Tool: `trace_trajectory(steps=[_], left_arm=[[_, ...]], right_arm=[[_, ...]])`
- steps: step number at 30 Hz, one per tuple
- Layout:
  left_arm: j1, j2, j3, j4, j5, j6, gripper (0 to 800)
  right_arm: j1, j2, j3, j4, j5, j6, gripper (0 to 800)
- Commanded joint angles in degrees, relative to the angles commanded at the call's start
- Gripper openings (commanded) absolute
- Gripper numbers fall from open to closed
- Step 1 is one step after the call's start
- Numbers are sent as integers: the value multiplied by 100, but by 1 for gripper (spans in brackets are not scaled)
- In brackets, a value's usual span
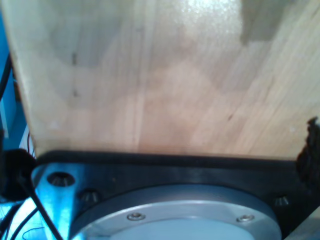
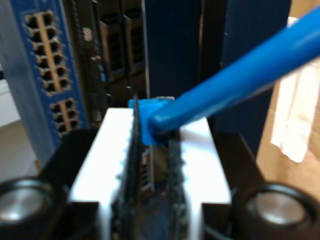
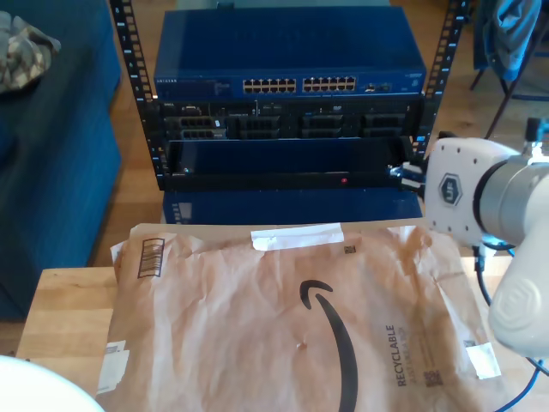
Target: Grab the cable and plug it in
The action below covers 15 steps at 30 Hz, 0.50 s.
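Observation:
My second gripper is shut on the clear-blue plug of the cable. Its white fingers and their black pads clamp the plug from both sides. The bright-blue cable runs off from the plug, close to the lens and blurred. Ahead of the plug stand the rack's dark units and a blue switch with rows of ports. In the exterior view a white arm at the right reaches toward the rack's right end, and its gripper's fingers show just left of its own joint. A thin blue strand shows at that view's lower right.
The blue switch tops a rack of black units. A brown paper mailer covers most of the wooden table. A blue sofa stands at the exterior view's left. The first wrist view looks at bare wood and a metal base flange.

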Motion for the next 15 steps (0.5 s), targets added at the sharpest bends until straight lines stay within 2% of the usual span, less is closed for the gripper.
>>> trace_trajectory(steps=[2, 5, 6, 12, 15], left_arm=[[0, 0, 0, 0, -9, 0, 800], [0, 0, 0, 0, 0, 0, 800], [0, 0, 0, 0, 0, 0, 800], [0, 0, 0, 9, 0, 0, 800], [0, 0, 0, 0, -9, 0, 800]], right_arm=[[0, 132, 79, 0, -132, 0, 0], [167, 360, 431, 9, -1433, -9, 0], [352, 404, 440, -9, -1565, -9, 0], [695, 1169, -70, -35, -1609, 18, 0], [774, 1266, -211, -44, -1679, 9, 0]])
